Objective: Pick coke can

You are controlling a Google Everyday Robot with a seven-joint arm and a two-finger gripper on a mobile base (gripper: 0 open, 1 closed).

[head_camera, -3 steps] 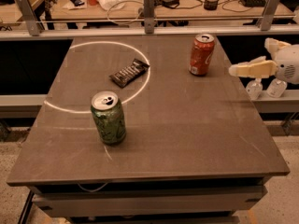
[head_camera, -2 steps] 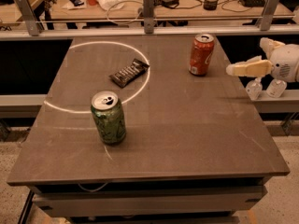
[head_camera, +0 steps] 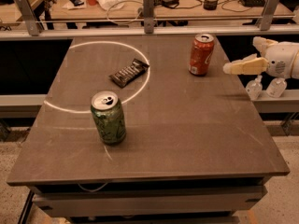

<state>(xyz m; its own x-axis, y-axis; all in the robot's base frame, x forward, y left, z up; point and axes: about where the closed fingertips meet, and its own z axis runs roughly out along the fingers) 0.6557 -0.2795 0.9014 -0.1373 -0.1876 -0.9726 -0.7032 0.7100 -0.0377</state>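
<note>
The coke can, red-orange with white lettering and a silver top, stands upright on the dark grey table, at the far right. My gripper hovers at the table's right edge, a short way right of the can and about level with it. Its cream fingers point left toward the can. It is open, empty and apart from the can.
A green patterned can stands upright near the front left. A dark wrapped snack bar lies on a white circle line. A metal rail and a cluttered desk lie behind the table. Two small bottles sit right of the table.
My gripper has moved slightly left, closer to the coke can. The cans and the snack bar have not moved.
</note>
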